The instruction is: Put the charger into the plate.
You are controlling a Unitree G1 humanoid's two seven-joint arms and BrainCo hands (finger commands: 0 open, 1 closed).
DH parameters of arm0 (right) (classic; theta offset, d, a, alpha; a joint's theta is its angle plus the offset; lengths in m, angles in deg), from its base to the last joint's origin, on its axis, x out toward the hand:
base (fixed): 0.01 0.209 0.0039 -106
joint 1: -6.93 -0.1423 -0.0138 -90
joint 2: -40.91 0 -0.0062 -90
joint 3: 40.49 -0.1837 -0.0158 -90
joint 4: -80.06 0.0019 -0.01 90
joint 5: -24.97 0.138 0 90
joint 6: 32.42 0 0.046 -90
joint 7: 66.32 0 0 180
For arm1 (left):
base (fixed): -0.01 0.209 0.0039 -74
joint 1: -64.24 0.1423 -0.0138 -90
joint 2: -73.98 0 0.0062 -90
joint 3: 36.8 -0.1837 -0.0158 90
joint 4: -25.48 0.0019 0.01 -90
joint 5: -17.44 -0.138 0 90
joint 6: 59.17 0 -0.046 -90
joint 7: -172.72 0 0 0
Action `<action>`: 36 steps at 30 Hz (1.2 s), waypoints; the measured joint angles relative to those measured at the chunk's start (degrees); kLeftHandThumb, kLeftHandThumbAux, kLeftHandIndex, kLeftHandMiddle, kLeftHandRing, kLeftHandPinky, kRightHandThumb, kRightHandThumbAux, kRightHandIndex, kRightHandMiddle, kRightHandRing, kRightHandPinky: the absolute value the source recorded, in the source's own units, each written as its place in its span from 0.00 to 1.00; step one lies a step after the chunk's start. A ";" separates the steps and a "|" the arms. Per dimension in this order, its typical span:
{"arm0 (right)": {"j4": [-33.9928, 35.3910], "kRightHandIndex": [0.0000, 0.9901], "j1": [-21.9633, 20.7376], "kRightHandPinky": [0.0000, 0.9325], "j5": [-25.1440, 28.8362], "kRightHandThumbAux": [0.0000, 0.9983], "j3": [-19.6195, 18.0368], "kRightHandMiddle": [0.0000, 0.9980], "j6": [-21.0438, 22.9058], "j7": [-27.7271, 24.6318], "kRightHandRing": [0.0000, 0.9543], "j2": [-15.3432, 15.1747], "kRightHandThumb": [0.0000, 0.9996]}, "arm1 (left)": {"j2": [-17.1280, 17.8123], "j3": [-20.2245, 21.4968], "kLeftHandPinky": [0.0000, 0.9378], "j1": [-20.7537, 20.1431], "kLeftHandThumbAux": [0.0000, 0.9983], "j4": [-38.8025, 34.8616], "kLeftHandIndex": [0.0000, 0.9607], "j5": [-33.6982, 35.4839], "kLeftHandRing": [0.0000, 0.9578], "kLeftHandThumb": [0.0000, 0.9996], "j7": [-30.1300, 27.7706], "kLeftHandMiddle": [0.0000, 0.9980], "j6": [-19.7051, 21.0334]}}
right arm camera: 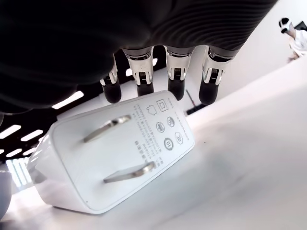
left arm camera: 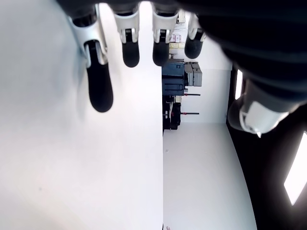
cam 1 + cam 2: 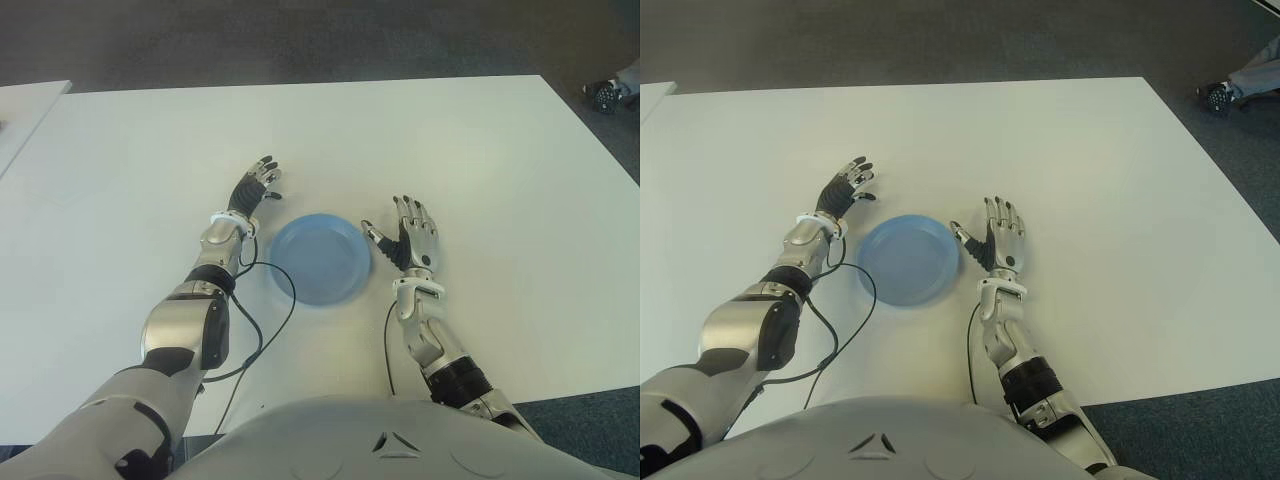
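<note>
The right hand [image 3: 411, 240], fingers spread, hovers over the white charger [image 1: 115, 151] on the tabletop [image 3: 500, 170], right of the blue plate [image 3: 322, 259]; the left hand [image 3: 252, 190] shows open on the plate's left.

The white table [image 3: 480, 150] carries a blue plate [image 3: 320, 258]; a white charger [image 1: 115, 153] lies beside it.

Both head eyes look steeply down on the broad white surface [image 3: 480, 150] (nearly identical coverage); each wrist camera sits close under its own robot hand, skimming that surface.
</note>
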 measured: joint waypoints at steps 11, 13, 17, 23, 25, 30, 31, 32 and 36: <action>1.13 0.00 0.51 0.00 -1.49 0.13 1.36 0.00 2.00 -1.69 0.00 0.00 0.26 | 0.03 -0.06 0.13 -0.04 0.50 0.00 0.04 -0.12 0.11 0.00 0.00 0.09 0.01; 1.35 0.00 0.67 0.00 -1.77 0.13 1.61 0.00 2.23 -1.91 0.00 -0.01 0.26 | 0.04 -0.06 0.13 -0.04 0.50 0.00 0.04 -0.12 0.11 0.00 0.00 0.09 0.02; 1.83 0.00 0.98 0.00 -2.02 0.13 1.97 0.00 2.83 -2.34 0.00 -0.03 0.25 | 0.04 -0.06 0.13 -0.05 0.51 0.00 0.04 -0.12 0.11 0.00 0.00 0.09 0.04; 2.66 0.00 1.47 0.00 -2.33 0.13 2.25 0.00 3.66 -3.32 0.00 -0.16 0.25 | 0.03 -0.06 0.13 -0.06 0.51 0.00 0.04 -0.13 0.11 0.00 0.00 0.09 0.06; 2.90 0.00 1.57 0.00 -2.41 0.13 2.33 0.00 4.03 -3.69 0.00 -0.24 0.26 | 0.03 -0.06 0.13 -0.06 0.51 0.00 0.04 -0.13 0.11 0.00 0.00 0.09 0.08; 3.20 0.00 1.71 0.00 -2.53 0.13 2.49 0.00 4.48 -4.47 0.00 -0.29 0.26 | 0.03 -0.06 0.14 -0.08 0.51 0.00 0.04 -0.13 0.11 0.00 0.00 0.10 0.15; 3.27 0.00 1.74 0.00 -2.56 0.13 2.53 0.00 4.58 -4.58 0.00 -0.29 0.26 | 0.03 -0.06 0.14 -0.09 0.51 0.00 0.04 -0.13 0.11 0.00 0.00 0.10 0.17; 3.30 0.00 1.77 0.00 -2.61 0.13 2.56 0.00 4.63 -4.63 0.00 -0.28 0.26 | 0.03 -0.06 0.14 -0.09 0.51 0.00 0.04 -0.13 0.11 0.00 0.00 0.10 0.18; 3.36 0.00 1.83 0.00 -2.70 0.13 2.68 0.00 4.71 -4.68 0.00 -0.25 0.25 | 0.03 -0.05 0.14 -0.10 0.51 0.00 0.04 -0.13 0.11 0.00 0.00 0.10 0.21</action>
